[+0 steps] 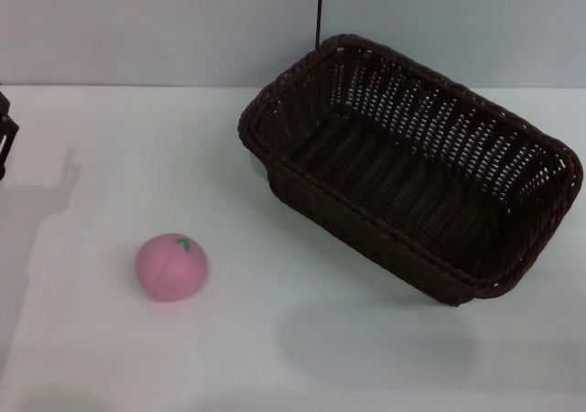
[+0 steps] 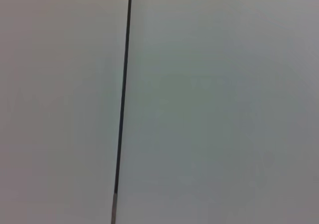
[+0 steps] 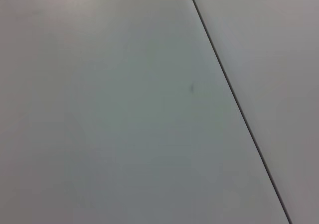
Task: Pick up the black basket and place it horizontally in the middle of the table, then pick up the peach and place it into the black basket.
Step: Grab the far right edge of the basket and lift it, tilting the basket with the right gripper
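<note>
The black basket (image 1: 412, 169) stands upright on the white table (image 1: 275, 339), at the right and back. Its long side runs slantwise from back centre to front right, and it is empty. The pink peach (image 1: 171, 266) with its green leaf lies on the table at the front left, well apart from the basket. A dark part of my left gripper (image 1: 5, 140) shows at the far left edge, far from both. My right gripper is out of view. Both wrist views show only a plain wall with a thin dark seam (image 2: 122, 104).
A grey wall (image 1: 165, 27) rises behind the table's back edge, with a thin dark vertical seam (image 1: 320, 9) above the basket. Bare tabletop lies between the peach and the basket and along the front.
</note>
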You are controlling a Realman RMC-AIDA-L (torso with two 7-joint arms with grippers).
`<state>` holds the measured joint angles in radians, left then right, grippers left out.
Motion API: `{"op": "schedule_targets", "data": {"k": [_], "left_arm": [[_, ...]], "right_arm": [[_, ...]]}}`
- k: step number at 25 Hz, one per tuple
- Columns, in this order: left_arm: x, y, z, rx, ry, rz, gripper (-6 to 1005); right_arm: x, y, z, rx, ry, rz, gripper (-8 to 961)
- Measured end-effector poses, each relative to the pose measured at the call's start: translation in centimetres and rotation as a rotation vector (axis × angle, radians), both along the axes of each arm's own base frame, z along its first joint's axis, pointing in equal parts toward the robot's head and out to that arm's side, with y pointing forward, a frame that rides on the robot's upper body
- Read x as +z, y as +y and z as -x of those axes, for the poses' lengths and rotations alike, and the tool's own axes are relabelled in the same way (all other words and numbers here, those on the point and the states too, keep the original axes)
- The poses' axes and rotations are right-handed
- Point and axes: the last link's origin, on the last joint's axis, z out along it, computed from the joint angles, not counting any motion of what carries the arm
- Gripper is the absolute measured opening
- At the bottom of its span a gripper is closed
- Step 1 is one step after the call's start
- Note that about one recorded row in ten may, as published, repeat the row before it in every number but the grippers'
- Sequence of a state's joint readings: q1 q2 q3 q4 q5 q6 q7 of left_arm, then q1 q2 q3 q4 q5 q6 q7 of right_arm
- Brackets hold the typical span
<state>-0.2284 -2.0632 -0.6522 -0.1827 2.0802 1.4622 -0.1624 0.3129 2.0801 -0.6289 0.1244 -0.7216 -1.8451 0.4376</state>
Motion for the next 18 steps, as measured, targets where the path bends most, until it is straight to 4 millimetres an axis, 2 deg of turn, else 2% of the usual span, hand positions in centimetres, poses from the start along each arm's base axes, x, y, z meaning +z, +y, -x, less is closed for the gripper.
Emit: {"op": "schedule_targets", "data": {"k": [13, 18], "left_arm": [[-0.5, -0.4, -0.1, -0.029, 0.018, 0.056, 809], [-0.5, -0.3, -0.3, -0.047, 0.028, 0.063, 807]], "right_arm": [[0.4, 0.0, 0.1, 0.026, -0.004, 0.002, 679], [2.4, 0.0, 0.2, 0.152, -0.032, 0.062, 679]]}}
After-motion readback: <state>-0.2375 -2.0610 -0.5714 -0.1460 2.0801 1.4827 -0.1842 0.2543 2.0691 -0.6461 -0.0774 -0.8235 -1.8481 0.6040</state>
